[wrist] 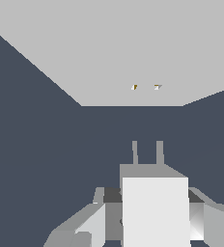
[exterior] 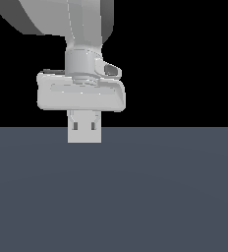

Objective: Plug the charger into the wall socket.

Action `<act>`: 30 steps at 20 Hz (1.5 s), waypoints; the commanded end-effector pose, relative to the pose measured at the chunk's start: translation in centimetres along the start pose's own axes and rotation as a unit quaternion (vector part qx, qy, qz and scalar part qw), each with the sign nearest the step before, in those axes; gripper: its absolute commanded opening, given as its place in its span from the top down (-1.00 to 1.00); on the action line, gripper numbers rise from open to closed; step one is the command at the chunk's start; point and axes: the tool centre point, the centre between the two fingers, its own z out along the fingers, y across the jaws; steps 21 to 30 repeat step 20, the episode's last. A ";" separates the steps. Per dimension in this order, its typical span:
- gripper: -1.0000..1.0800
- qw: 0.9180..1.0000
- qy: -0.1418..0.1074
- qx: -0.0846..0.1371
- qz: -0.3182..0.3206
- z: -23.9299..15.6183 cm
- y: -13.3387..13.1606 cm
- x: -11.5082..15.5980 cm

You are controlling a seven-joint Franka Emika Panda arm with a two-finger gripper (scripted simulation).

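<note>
The pincer (wrist: 155, 217) is seen closed around the charger (wrist: 155, 212), its fingers (wrist: 85, 226) pressed in on either side of the off-white cube, so the pick-up can be judged as done. In the wrist view the charger is held with its two prongs (wrist: 147, 152) pointed forward, away from the camera and toward the wall socket (wrist: 109, 48). In the exterior view the pincer (exterior: 84, 133) is shown from behind, hanging low over the dark tabletop (exterior: 160, 197), with only a pale block visible beneath the hand; whether the tabletop is being touched cannot be told. Outward from the prongs, a stretch of dark tabletop is still to be crossed before the light-grey plate is reached: prongs and socket are clearly apart. The two small orange-brown holes (wrist: 145, 87) are picked out on the plate, and they appear roughly in line with the prongs, perhaps a shade off. So the grasp and the rough aiming can be counted as finished; the approach, the final alignment and the insertion are judged to remain. A straight, steady push will be called for, since a small offset could leave the prongs butted against the plate.
</note>
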 end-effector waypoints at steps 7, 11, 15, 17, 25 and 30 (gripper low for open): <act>1.00 1.000 0.000 0.000 0.000 0.1 0.0 2.2; 1.00 1.000 0.000 0.000 0.000 0.2 0.0 3.5; 1.00 1.000 0.000 0.000 0.000 0.3 0.0 4.4; 1.00 1.000 0.000 0.000 0.000 0.3 0.0 4.6; 1.00 1.000 0.000 0.000 0.000 0.3 0.0 4.7; 1.00 1.000 0.000 0.000 0.000 0.3 0.0 4.7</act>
